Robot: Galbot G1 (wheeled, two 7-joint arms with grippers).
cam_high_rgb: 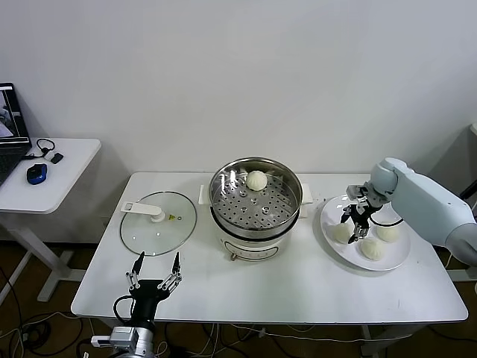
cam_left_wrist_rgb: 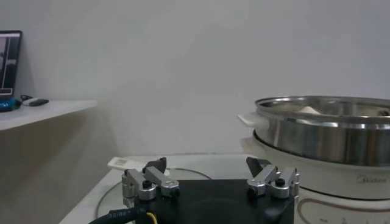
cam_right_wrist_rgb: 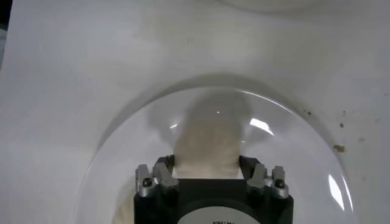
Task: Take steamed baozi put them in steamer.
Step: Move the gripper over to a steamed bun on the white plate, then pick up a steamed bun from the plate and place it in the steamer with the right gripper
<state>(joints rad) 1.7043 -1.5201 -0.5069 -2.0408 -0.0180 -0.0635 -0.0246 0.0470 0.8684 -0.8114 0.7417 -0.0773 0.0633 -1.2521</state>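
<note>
On the white plate (cam_high_rgb: 332,211) to the right, the right gripper (cam_high_rgb: 357,227) sits with its fingers closed around one bun (cam_right_wrist_rgb: 206,148). The steamer (cam_high_rgb: 255,195) lies to its left, one bun (cam_high_rgb: 256,180) inside. The left gripper (cam_high_rgb: 154,274) idles open, near the table's front edge.

The round shiny steel steamer (cam_high_rgb: 256,195) looked polished and perforated; the cream-white dough baozi (cam_high_rgb: 256,180) were smooth and matt, the round white plate (cam_high_rgb: 395,261) glossy, the flat lid (cam_high_rgb: 158,222) clear glass.

Pale grey smooth right arm (cam_high_rgb: 425,200), black pincer (cam_right_wrist_rgb: 206,176) bodies, silver screwed finger mounts, yellow cable at left pincer (cam_left_wrist_rgb: 210,173)
</note>
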